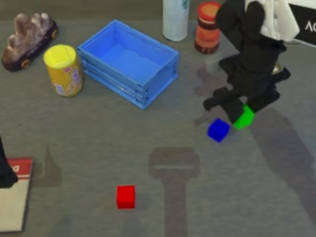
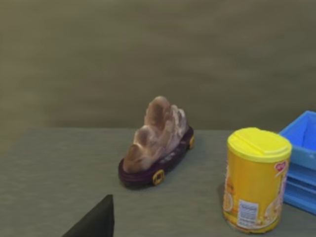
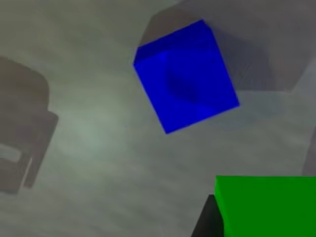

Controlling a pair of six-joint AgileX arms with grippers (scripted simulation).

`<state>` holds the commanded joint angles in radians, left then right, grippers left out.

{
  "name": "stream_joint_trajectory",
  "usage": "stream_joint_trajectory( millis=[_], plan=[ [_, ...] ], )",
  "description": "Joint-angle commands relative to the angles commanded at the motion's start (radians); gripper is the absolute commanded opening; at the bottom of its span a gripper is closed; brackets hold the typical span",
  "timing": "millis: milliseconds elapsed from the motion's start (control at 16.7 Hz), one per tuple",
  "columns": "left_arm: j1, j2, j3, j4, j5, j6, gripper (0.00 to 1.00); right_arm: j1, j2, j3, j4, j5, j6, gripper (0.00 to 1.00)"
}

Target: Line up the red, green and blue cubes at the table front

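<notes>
The green cube (image 1: 245, 118) sits at the right of the table (image 1: 74, 148), and my right gripper (image 1: 236, 111) is shut on it from above. In the right wrist view the green cube (image 3: 269, 207) fills the corner, with one dark finger (image 3: 210, 219) flush against its side. The blue cube (image 1: 218, 130) lies just left of it and apart, also visible as the blue cube (image 3: 185, 76) on the cloth. The red cube (image 1: 125, 196) rests alone near the front, left of centre. My left gripper (image 1: 5, 170) is parked at the left edge, open, one finger (image 2: 96, 222) showing.
A blue slatted crate (image 1: 128, 61) stands at the back centre, a yellow canister (image 1: 63, 69) and a bread-loaded toy car (image 1: 29, 39) to its left. A white bottle (image 1: 176, 19) and a red can (image 1: 207, 27) stand behind the right arm. A book (image 1: 15, 197) lies front left.
</notes>
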<state>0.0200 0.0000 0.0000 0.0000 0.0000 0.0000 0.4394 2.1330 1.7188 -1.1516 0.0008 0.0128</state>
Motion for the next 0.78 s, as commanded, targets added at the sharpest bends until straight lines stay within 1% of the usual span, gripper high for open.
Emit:
stream_joint_trajectory(
  millis=[360, 480, 600, 780],
  plan=[
    [0.0, 0.0, 0.0, 0.0, 0.0, 0.0, 1.0, 0.256, -0.067, -0.089, -0.003, 0.003, 0.532, 0.0],
    [0.0, 0.0, 0.0, 0.0, 0.0, 0.0, 1.0, 0.332, -0.096, -0.117, 0.002, 0.005, 0.682, 0.0],
    [0.0, 0.0, 0.0, 0.0, 0.0, 0.0, 1.0, 0.394, -0.125, -0.141, 0.01, 0.008, 0.79, 0.0],
    [0.0, 0.0, 0.0, 0.0, 0.0, 0.0, 1.0, 0.447, -0.154, -0.162, 0.019, 0.011, 0.874, 0.0]
  ],
)
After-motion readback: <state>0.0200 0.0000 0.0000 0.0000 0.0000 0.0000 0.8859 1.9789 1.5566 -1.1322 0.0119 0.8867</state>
